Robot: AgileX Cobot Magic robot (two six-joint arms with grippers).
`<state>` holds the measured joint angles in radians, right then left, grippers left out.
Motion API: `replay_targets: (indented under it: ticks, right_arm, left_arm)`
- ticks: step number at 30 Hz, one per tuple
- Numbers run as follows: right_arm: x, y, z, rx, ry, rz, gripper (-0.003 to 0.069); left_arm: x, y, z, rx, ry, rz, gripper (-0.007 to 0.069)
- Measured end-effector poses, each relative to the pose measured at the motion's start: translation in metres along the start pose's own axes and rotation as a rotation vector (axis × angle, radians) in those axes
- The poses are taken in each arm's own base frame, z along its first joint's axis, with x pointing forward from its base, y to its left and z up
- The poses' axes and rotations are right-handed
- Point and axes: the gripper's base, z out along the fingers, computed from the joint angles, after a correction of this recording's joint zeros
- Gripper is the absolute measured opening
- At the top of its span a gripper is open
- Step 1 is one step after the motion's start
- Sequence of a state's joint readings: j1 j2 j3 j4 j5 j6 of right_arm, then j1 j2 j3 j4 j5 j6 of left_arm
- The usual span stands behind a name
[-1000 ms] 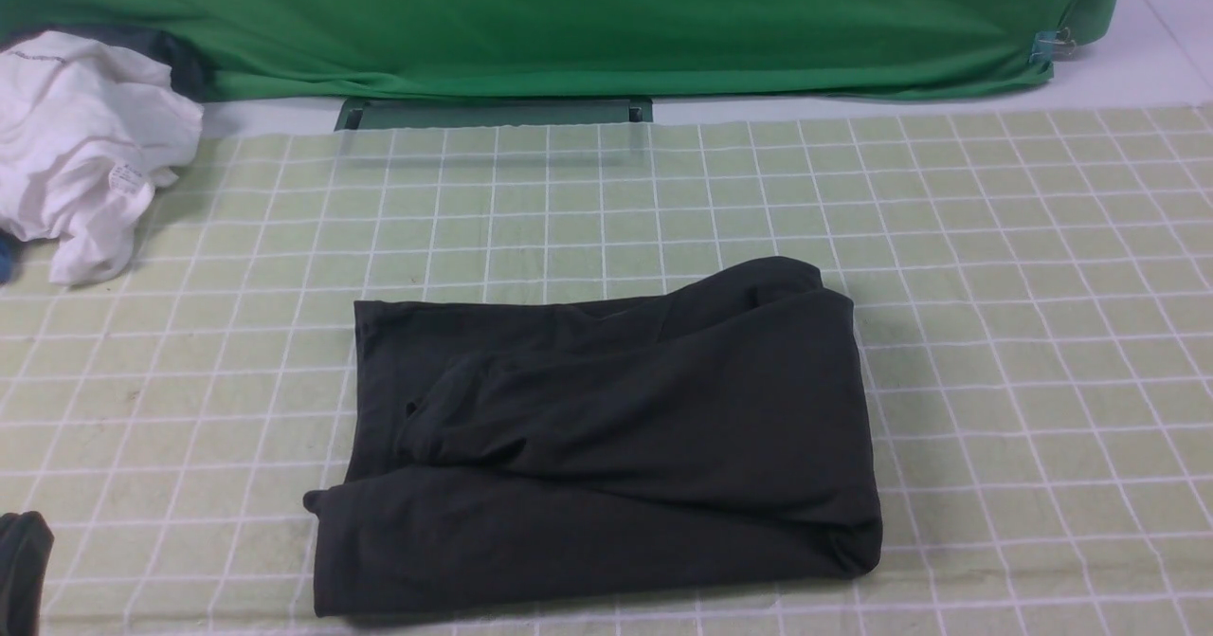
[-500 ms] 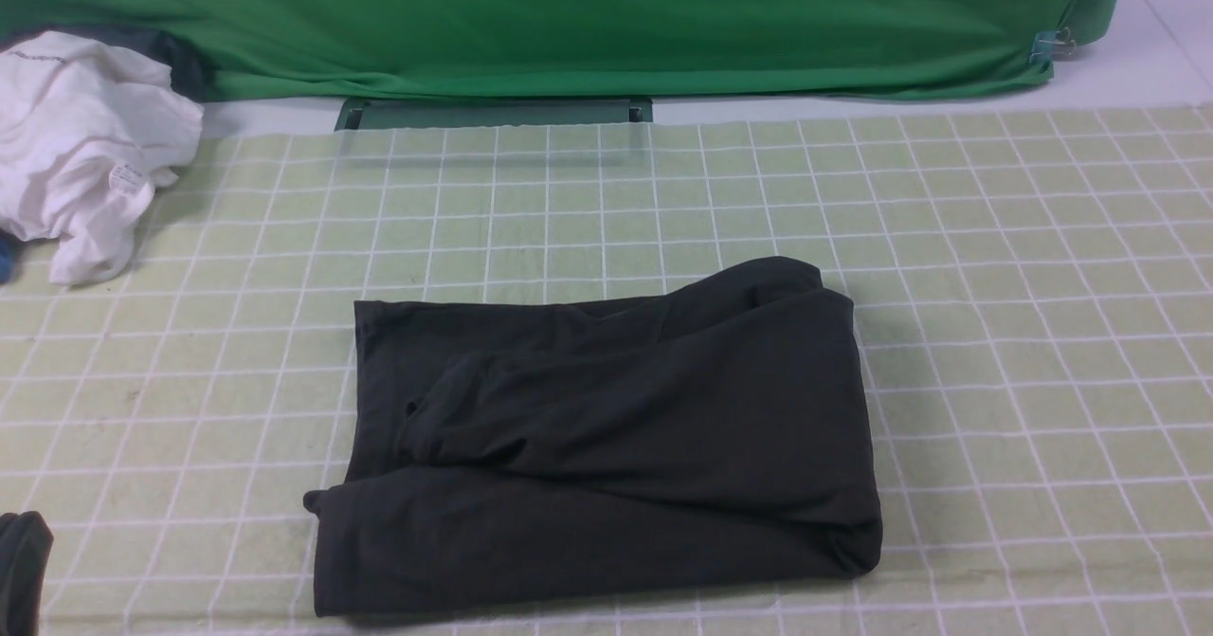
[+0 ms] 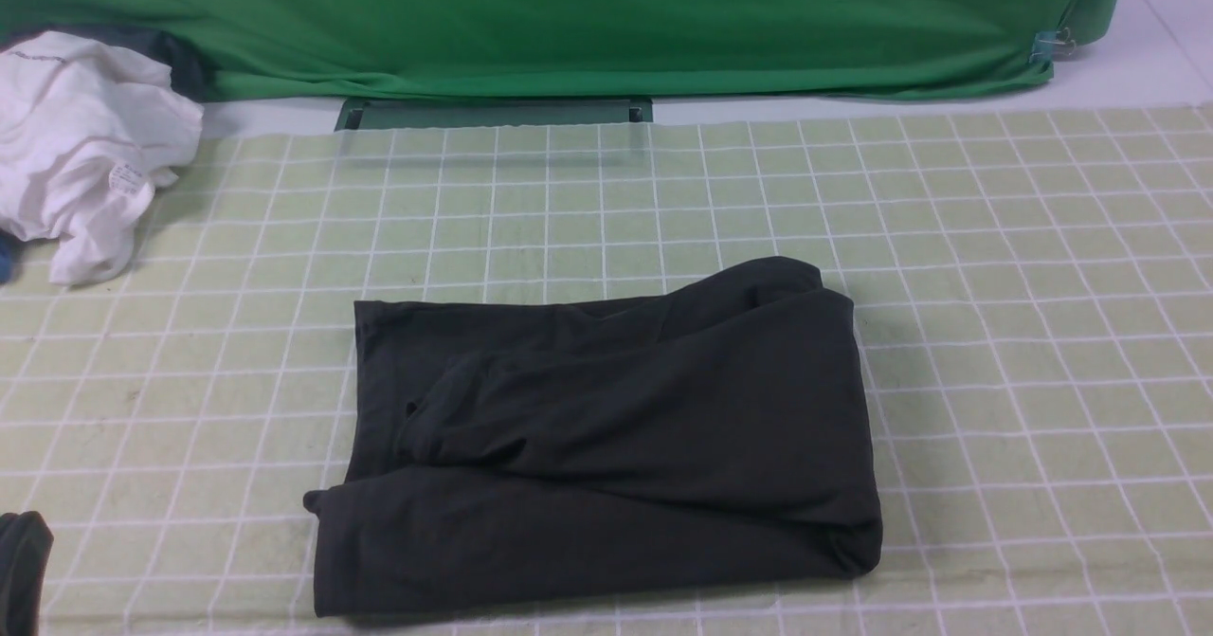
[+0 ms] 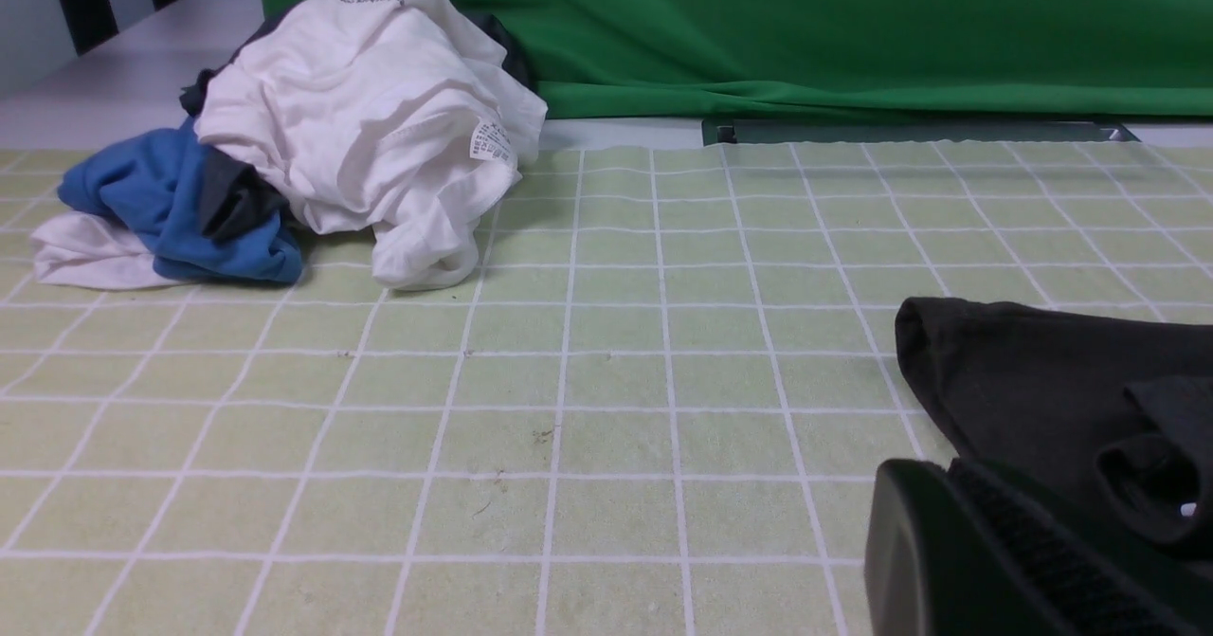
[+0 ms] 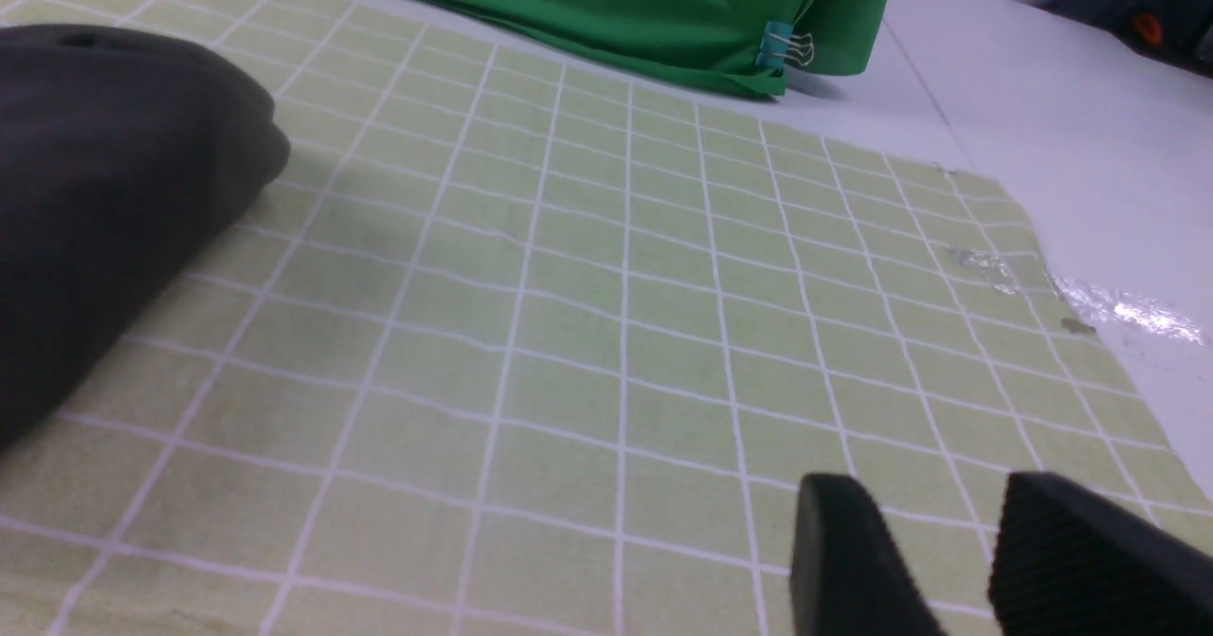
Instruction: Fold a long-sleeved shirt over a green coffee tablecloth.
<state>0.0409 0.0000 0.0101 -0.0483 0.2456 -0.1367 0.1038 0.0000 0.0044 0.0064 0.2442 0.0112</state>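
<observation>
The long-sleeved shirt lies folded mid-front on the green coffee tablecloth, long axis left to right, print hidden. A white garment is heaped far left before the green drape. The left gripper is closed and empty beside the shirt; the right gripper, jaws partly apart, holds nothing.
</observation>
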Motion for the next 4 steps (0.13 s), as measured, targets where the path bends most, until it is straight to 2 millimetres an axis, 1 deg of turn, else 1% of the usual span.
replay_targets:
  ticks: [4]
  right_arm:
    - [0.0, 0.0, 0.0, 0.0, 0.0, 0.0, 0.0237]
  left_arm:
    - [0.0, 0.0, 0.0, 0.0, 0.0, 0.0, 0.0016]
